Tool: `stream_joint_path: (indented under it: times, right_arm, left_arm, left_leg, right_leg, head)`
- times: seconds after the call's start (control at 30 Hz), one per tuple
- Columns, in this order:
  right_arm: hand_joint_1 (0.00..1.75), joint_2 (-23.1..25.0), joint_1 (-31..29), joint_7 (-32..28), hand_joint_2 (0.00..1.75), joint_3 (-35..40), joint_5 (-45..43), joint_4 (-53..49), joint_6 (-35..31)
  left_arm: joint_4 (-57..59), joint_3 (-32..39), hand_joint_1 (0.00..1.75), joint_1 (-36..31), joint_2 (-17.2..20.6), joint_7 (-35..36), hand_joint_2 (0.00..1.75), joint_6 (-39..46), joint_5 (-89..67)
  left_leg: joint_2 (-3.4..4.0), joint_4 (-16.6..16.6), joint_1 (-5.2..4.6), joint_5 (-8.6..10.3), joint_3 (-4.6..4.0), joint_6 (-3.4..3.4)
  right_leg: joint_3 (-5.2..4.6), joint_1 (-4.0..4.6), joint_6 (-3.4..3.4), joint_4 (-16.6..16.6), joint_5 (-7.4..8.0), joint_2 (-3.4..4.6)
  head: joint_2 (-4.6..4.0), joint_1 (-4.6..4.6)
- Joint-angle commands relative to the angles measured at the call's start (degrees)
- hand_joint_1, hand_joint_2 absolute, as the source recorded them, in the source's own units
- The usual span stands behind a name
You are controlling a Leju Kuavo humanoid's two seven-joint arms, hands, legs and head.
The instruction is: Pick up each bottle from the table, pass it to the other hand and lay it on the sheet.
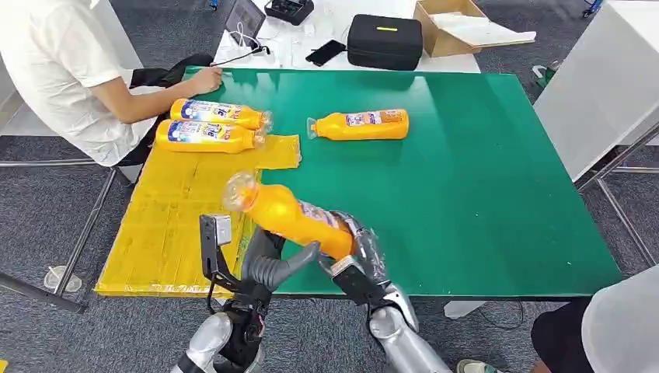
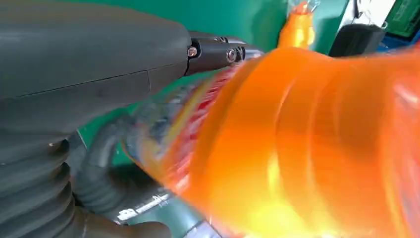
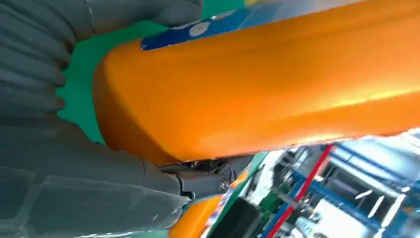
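Black case [image 1: 384, 41] beside cardboard box [image 1: 448, 27]

A: What sits at three o'clock?
B: A blurred orange bottle [image 2: 307, 148], label toward nine.
A: And the left hand [image 2: 99, 99]?
B: Grey thumb below and left of it, dark fingers [image 2: 218, 52] touching its top; green table [image 2: 233, 20] at twelve.

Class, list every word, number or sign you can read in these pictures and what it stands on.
None reads clearly.
Sheet bottles' labels: large print, too blurred.
Table bottle's label: too small.
Held bottle's label: blurred.
White print on dark part: illegible.
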Motion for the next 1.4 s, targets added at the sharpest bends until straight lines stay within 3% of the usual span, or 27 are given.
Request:
stream_joint_path:
  times: [0.03,0.6,0.63,0.67,0.87,0.9,0.93,0.97,1.0,1.03,1.07,1.1,1.13,1.4]
  right_arm:
    - [1.75,0.5,-2.5,-0.9,1.75,5.4,-1.9,3.7,0.3]
    - [1.75,1.9,-2.8,-1.4,1.75,8.0,-4.2,5.0,2.0]
    - [1.75,2.0,-2.8,-1.3,1.75,8.4,-4.5,5.5,2.5]
    - [1.75,2.2,-2.7,-1.3,1.75,8.8,-4.8,6.1,2.9]
    - [1.75,3.0,-2.9,-1.6,1.75,10.5,-6.9,8.9,5.0]
    - [1.64,3.1,-2.9,-1.2,1.75,10.9,-6.9,9.0,5.2]
    - [1.34,3.1,-2.9,-1.0,1.75,11.3,-6.9,9.1,5.5]
    - [0.1,3.3,-2.7,-0.6,1.75,11.7,-7.0,9.1,6.0]
    - [0.0,3.7,-2.1,-0.4,1.75,11.5,-7.5,8.8,5.9]
    - [0.0,4.2,-1.4,-0.2,1.75,11.7,-7.6,8.5,5.6]
    - [0.0,4.6,-0.7,0.2,0.0,12.0,-7.6,8.1,5.3]
    - [0.0,5.0,-0.1,0.7,0.0,12.1,-8.0,7.8,5.0]
    - [0.0,5.0,0.1,0.7,0.0,12.3,-7.8,7.8,4.8]
    - [0.0,4.7,0.3,-0.2,0.0,12.0,-8.3,8.5,2.9]
  left_arm:
    - [0.7,-0.2,0.0,-3.0,0.3,-0.1,1.75,-1.7,4.6]
    - [-0.4,0.4,0.0,-3.8,-0.5,-1.3,1.75,-1.8,8.8]
    - [-0.9,0.7,0.23,-3.8,-0.7,-1.9,1.75,-1.5,9.2]
    - [-1.8,0.5,1.75,-3.7,-0.5,-2.5,1.75,-1.6,9.3]
    - [-3.5,0.0,1.75,-3.5,-0.2,-6.3,1.75,2.2,6.2]
    - [-3.4,0.0,1.75,-3.5,-0.3,-7.1,1.75,3.1,5.6]
    - [-3.4,0.1,1.75,-3.5,-0.3,-7.5,1.75,3.6,5.3]
    - [-3.5,0.3,1.75,-3.4,-0.4,-8.1,1.75,4.6,4.9]
    - [-3.7,0.4,1.75,-3.4,-0.4,-8.4,1.75,5.1,4.8]
    - [-4.0,0.6,1.75,-3.1,-0.3,-8.7,1.75,5.7,4.7]
    - [-4.5,0.7,1.75,-2.9,-0.1,-8.8,1.75,6.0,4.6]
    - [-5.0,1.2,1.75,-2.6,-0.1,-9.1,1.75,6.7,4.7]
    - [-5.3,1.3,1.75,-2.5,0.0,-9.2,1.75,7.0,4.7]
    - [-5.8,1.6,1.75,-2.9,0.5,-9.9,1.75,9.2,3.0]
  left_leg:
    - [0.07,0.0,-0.01,-0.09,0.31,0.05]
    - [0.1,0.0,0.0,-0.12,0.35,0.05]
    - [0.09,0.0,0.0,-0.14,0.38,0.06]
    - [0.09,0.0,0.01,-0.1,0.26,0.04]
    - [0.06,0.0,0.01,-0.07,0.21,0.03]
    - [0.04,0.0,0.01,-0.08,0.26,0.04]
    - [0.01,0.0,0.03,-0.05,0.15,0.02]
    - [0.02,0.0,0.01,-0.09,0.27,0.04]
    - [0.02,0.0,0.01,-0.05,0.17,0.03]
    - [0.01,0.0,0.02,-0.09,0.28,0.04]
    - [0.0,0.0,0.03,-0.05,0.18,0.02]
    - [0.05,0.0,0.02,-0.15,0.44,0.06]
    - [-0.01,0.0,0.02,-0.04,0.12,0.01]
    - [-0.01,0.0,0.01,-0.07,0.26,0.04]
  right_leg:
    - [0.3,0.04,-0.14,0.0,-0.09,-0.03]
    - [0.35,0.05,-0.15,0.0,-0.11,-0.03]
    - [0.38,0.05,-0.17,0.0,-0.13,-0.04]
    - [0.26,0.05,-0.13,0.0,-0.09,-0.01]
    - [0.21,0.04,-0.1,0.0,-0.06,-0.02]
    - [0.27,0.04,-0.11,0.0,-0.08,-0.05]
    - [0.17,0.05,-0.08,0.0,-0.05,-0.06]
    - [0.28,0.04,-0.12,0.0,-0.1,-0.08]
    - [0.18,0.04,-0.09,0.0,-0.06,-0.05]
    - [0.3,0.05,-0.12,0.0,-0.1,-0.08]
    - [0.19,0.05,-0.09,0.0,-0.06,-0.08]
    - [0.45,0.07,-0.17,0.0,-0.16,-0.09]
    - [0.12,0.03,-0.08,0.0,-0.06,-0.07]
    - [0.25,0.04,-0.12,0.0,-0.1,-0.13]
  head:
    - [0.0,0.0]
    - [0.0,0.02]
    - [0.0,0.02]
    - [0.0,0.02]
    - [0.02,0.0]
    - [0.0,0.0]
    - [0.0,0.0]
    - [0.0,0.0]
    - [0.0,0.02]
    - [0.02,0.0]
    - [0.0,0.02]
    - [0.0,0.0]
    - [0.0,0.0]
    - [0.0,0.0]
